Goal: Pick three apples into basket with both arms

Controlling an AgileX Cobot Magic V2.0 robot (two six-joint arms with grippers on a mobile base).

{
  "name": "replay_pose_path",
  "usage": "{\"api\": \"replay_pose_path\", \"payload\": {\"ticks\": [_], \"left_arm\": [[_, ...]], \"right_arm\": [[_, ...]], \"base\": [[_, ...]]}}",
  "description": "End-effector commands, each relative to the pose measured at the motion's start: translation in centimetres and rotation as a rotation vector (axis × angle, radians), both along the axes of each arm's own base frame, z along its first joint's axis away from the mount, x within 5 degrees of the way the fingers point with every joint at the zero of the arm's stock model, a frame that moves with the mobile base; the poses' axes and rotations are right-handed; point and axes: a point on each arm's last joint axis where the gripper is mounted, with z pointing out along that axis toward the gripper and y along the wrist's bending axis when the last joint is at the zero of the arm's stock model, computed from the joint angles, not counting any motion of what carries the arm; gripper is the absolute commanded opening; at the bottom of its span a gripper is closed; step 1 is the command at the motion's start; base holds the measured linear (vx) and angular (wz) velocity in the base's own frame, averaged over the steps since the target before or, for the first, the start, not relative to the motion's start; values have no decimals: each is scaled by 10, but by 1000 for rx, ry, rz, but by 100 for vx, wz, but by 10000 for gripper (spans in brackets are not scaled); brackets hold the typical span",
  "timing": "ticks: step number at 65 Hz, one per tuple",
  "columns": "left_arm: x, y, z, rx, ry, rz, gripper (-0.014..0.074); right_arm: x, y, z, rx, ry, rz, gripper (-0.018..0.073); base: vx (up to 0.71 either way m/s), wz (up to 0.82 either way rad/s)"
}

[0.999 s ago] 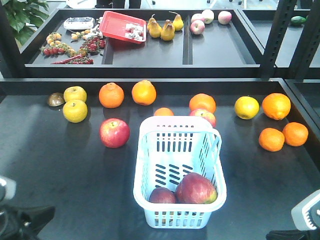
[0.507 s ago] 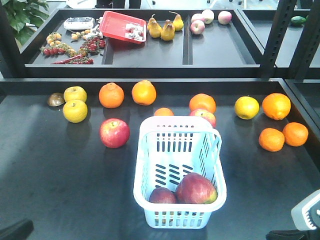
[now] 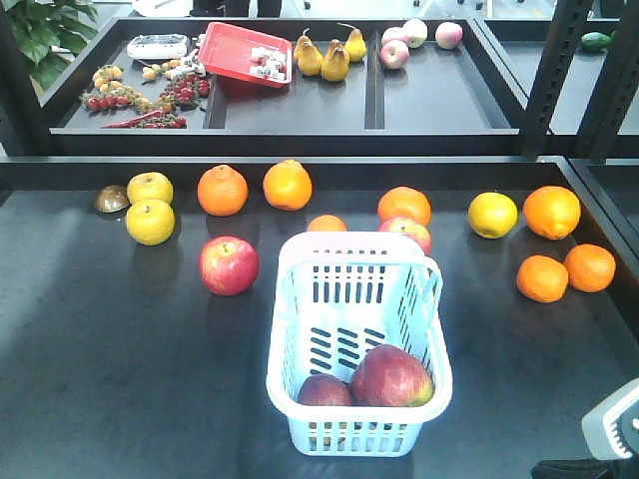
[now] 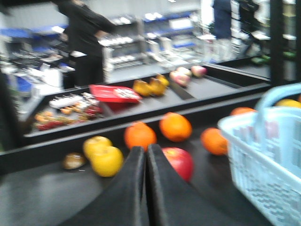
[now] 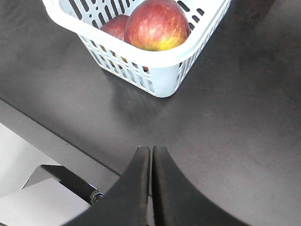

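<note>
The pale blue basket (image 3: 284,339) stands at the middle front of the dark table and holds two dark-red apples, a large one (image 3: 391,375) and a smaller one (image 3: 322,390). A third apple (image 3: 229,265) lies on the table left of the basket. In the left wrist view my left gripper (image 4: 146,148) is shut and empty, with that apple (image 4: 181,162) just behind its tips and the basket (image 4: 263,155) to the right. My right gripper (image 5: 151,148) is shut and empty over the table's front edge, short of the basket (image 5: 164,63) and its apples (image 5: 155,26).
Oranges (image 3: 222,191) and yellow fruits (image 3: 150,222) line the table's back and right side. A reddish fruit (image 3: 407,232) sits just behind the basket. The rear shelf holds a red tray (image 3: 243,52) and pears (image 3: 334,60). The right arm's white wrist block (image 3: 611,434) shows at bottom right.
The left arm's dark parts at the bottom left of the front view have drawn back out of that view. Fruits, basket and right arm are unmoved.
</note>
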Motion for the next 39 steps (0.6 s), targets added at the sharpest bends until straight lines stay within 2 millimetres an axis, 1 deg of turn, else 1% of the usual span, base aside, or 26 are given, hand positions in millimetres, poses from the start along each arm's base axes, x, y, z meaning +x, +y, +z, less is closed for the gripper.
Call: {"api": "replay_pose_path", "payload": {"ticks": [1,12,39], "left_arm": [[-1,3,0,-40,-67,53,-7],[-1,6,-1,-137,-40,97,-7],[-1,6,-1,-125,-40,99,-7]], "right_arm": [[5,1,10,18,-62,-11,-3],[5,1,11,18,-63,-11,-3],[5,1,11,18,-63,-11,-3]], "base": [[0,0],[0,0],[0,0]]}}
